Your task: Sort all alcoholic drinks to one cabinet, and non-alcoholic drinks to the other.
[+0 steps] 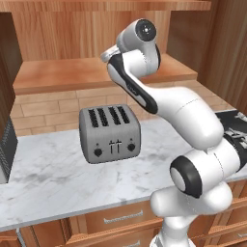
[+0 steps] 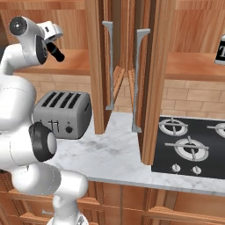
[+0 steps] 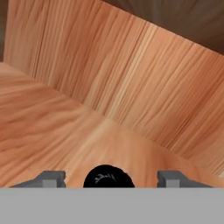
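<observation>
With the arm reaching up from the base into the open left cabinet, the gripper hangs just over the plain wooden shelf inside. In the hand view its two grey finger tips stand well apart, and between them shows the round black top of the small black bottle, seen from above; the tips sit on both sides of it, so the jaws are spread wide and the bottle is held. The bottle is in the gripper, tilted with the hand and clear of the shelf. In the right base view the same black bottle pokes out below the white hand, slanted in that picture, over the shelf. Farther right in that view, two cabinet doors stand swung open edge-on, with their slim grey bar handles facing each other. Beyond them, on the shelf of the right cabinet, the corner of a bottle with a black label shows at the picture's edge. Below, a grey four-slot toaster sits on the marble tabletop, and a black stove with grey burners lies to the right of it.
</observation>
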